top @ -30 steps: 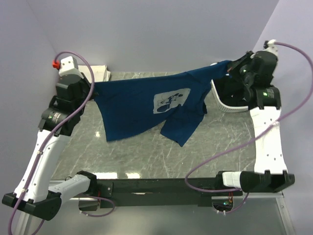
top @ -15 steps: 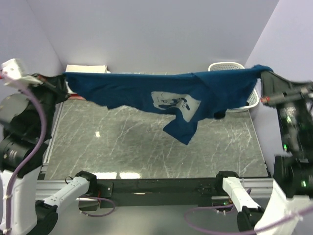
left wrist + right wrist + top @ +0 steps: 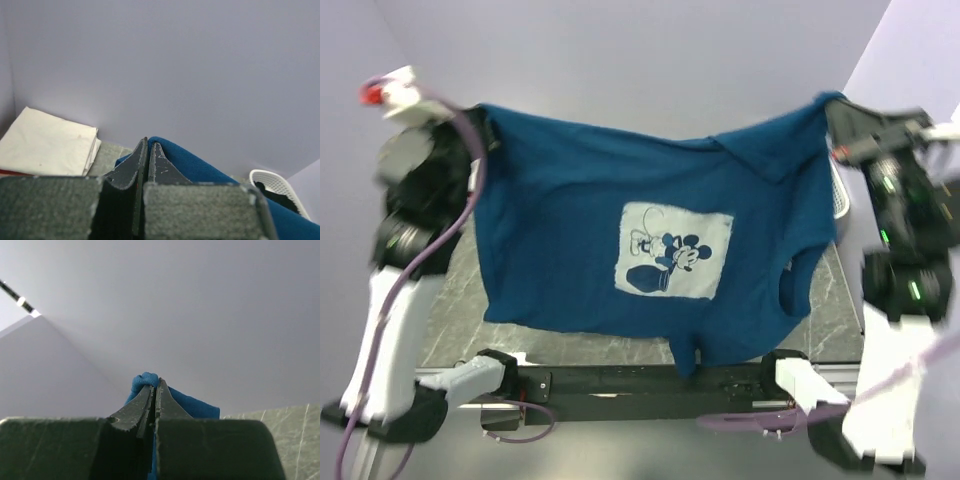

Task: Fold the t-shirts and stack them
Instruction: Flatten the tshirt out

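Note:
The navy blue t-shirt (image 3: 570, 250) with a white printed graphic (image 3: 673, 252) hangs spread out high above the table, stretched between both arms. My left gripper (image 3: 483, 125) is shut on its left top corner; in the left wrist view (image 3: 148, 144) blue cloth (image 3: 200, 170) shows pinched between the jaws. My right gripper (image 3: 832, 108) is shut on the right top corner; the right wrist view (image 3: 155, 382) shows blue cloth (image 3: 192, 402) bunched at the tips. A cream-white folded shirt (image 3: 45, 145) lies at the table's back left. The pink-red and black shirts show only in part, the one under the cream-white shirt, the other in the basket.
The white lattice basket (image 3: 272, 182) stands at the back right, with something dark inside; its edge shows in the top view (image 3: 838, 195) behind the shirt. The grey marble table (image 3: 455, 300) is mostly hidden by the hanging shirt. Purple walls enclose the space.
Both arms have lifted the navy shirt off the table and pulled it apart. It went from bunched and draped to hanging flat and spread, graphic facing the camera.

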Controlling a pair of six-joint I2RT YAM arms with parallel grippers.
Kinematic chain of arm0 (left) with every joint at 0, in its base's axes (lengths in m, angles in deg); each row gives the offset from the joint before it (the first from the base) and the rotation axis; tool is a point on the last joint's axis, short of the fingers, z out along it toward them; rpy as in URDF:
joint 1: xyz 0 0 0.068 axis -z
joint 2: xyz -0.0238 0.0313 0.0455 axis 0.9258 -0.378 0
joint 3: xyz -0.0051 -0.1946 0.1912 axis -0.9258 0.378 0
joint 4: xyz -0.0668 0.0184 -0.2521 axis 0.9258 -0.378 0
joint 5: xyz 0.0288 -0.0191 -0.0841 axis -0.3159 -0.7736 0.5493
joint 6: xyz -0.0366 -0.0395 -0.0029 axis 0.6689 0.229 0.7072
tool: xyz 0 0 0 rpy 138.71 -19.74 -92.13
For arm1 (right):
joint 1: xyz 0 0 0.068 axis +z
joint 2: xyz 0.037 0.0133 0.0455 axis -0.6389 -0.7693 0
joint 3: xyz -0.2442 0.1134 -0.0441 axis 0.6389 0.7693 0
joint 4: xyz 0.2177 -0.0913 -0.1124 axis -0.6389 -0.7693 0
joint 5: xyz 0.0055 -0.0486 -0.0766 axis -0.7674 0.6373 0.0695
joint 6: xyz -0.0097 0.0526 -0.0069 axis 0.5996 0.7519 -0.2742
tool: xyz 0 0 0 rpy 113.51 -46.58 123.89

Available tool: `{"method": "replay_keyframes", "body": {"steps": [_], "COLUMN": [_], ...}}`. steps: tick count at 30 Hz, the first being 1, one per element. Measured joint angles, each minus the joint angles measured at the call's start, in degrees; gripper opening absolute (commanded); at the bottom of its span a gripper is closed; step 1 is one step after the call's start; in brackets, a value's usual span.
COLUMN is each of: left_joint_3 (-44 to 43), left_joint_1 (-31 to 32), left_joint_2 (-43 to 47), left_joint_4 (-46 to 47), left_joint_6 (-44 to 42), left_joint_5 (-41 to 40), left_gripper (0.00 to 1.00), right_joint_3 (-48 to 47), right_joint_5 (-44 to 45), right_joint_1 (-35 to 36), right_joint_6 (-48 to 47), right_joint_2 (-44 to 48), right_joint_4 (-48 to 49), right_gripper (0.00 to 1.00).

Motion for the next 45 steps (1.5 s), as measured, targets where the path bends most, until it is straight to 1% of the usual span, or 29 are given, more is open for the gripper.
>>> {"method": "replay_keyframes", "body": {"steps": [4, 7, 10, 12, 14, 16, 18, 20, 21, 22, 24, 29, 33, 35, 37, 40, 42, 43, 45], "left_joint_3": [0.5, -0.61, -5.55, -11.96, -17.68, -21.9, -23.45, -23.45, -21.81, -18.73, -13.0, 10.14, 32.09, 40.7, 48.98, 59.65, 65.37, 67.14, 70.71], "left_joint_1": [-2.56, -5.77, -9.6, -11.91, -13.77, -15.39, -17.0, -18.69, -19.54, -20.17, -20.81, -20.83, -20.85, -20.87, -20.85, -20.87, -20.87, -20.87, -20.9], "left_joint_2": [-9.9, -17.51, -26.25, -32.61, -37.07, -39.32, -39.43, -38.27, -37.0, -34.91, -31.01, -18.25, -10.49, -8.26, -6.56, -3.39, -0.81, 0.24, 2.89], "left_joint_4": [7.26, 11.1, 13.79, 14.38, 15.17, 15.52, 16.52, 18.29, 20.24, 21.68, 22.88, 27.32, 28.83, 26.6, 25.14, 22.21, 19.96, 19.08, 16.98], "left_joint_6": [-0.04, 0.04, 0.28, 0.48, 0.55, 0.94, 1.79, 2.64, 3.1, 3.52, 4.33, 8.87, 14.67, 17.11, 19.76, 24.13, 27.04, 28.2, 30.73], "left_joint_5": [3.19, 6.82, 11.34, 14.12, 16.33, 18.53, 20.65, 22.62, 23.61, 24.22, 25.09, 26.69, 26.49, 25.92, 24.76, 22.34, 20.31, 19.41, 17.14], "left_gripper": [0.01, 0.01, 0.01, 0.01, 0.0, 0.01, 0.01, 0.01, 0.01, 0.01, 0.01, 0.01, 0.01, 0.02, 0.04, 0.04, 0.06, 0.08, 0.09], "right_joint_3": [2.62, 1.22, -3.93, -8.59, -12.9, -15.32, -16.48, -14.75, -12.68, -8.39, -0.79, 23.39, 45.66, 56.57, 63.95, 72.72, 77.07, 78.95, 81.64], "right_joint_5": [-1.4, -2.43, -3.08, -3.32, -3.3, -3.28, -3.34, -3.39, -3.45, -3.54, -3.69, -4.17, -4.74, -5.03, -5.53, -7.17, -8.7, -9.57, -10.99], "right_joint_1": [0.0, -0.02, -0.02, -0.02, -0.02, -0.02, -0.02, -0.02, -0.02, 0.0, 0.0, -0.04, -0.04, -0.04, -0.15, -0.39, -0.52, -0.57, -0.74], "right_joint_6": [1.99, 3.21, 3.85, 4.13, 4.35, 4.37, 4.55, 4.85, 5.03, 5.18, 5.81, 6.97, 7.15, 6.6, 5.79, 4.52, 3.91, 3.54, 2.93], "right_joint_2": [-8.72, -18.36, -27.36, -32.24, -35.12, -35.63, -34.88, -32.52, -30.93, -28.09, -23.65, -13.16, -5.92, -2.43, -0.48, 1.16, 0.83, 0.57, 0.31], "right_joint_4": [7.02, 11.04, 11.78, 12.09, 12.44, 13.11, 15.56, 17.97, 19.26, 21.59, 23.23, 27.28, 25.57, 22.8, 20.85, 19.43, 18.58, 18.36, 17.75], "right_gripper": [0.0, 0.0, 0.0, 0.0, 0.0, 0.0, 0.0, 0.0, 0.0, 0.0, 0.0, 0.0, 0.0, 0.0, 0.0, 0.0, 0.0, 0.0, 0.0]}}
